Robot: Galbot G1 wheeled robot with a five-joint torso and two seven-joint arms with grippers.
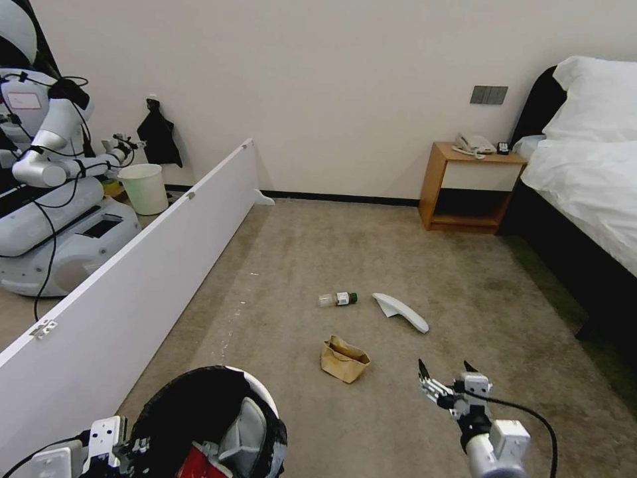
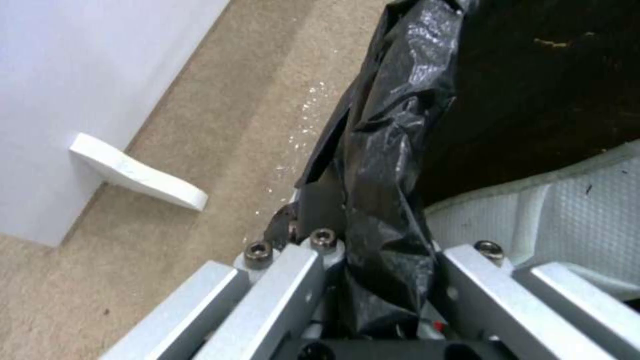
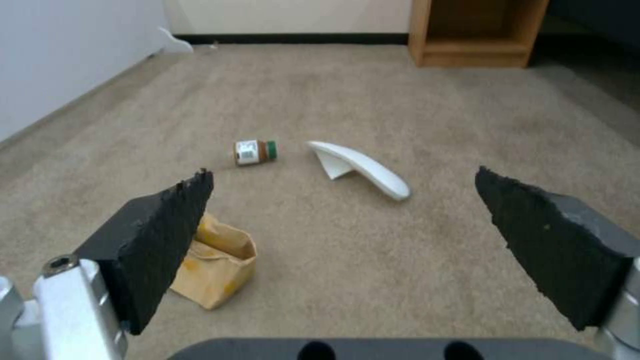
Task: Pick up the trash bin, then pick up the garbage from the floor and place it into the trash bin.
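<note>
Meanwhile, left gripper (image 1: 123,448) clamps the trash bin (image 1: 199,405) by its lined rim (slip risk), while right gripper (image 1: 446,378), jaws wide and empty, hovers near the paper bag (image 1: 344,359) on the floor (image 1: 371,252).

Nothing here is really reading as text. The bottle (image 1: 338,299) lying on the floor (image 1: 411,265), just beside the white slipper (image 1: 401,312), is showing a white label (image 3: 247,152) with what looks like a dark code patch, but the print is too small to make out.
</note>
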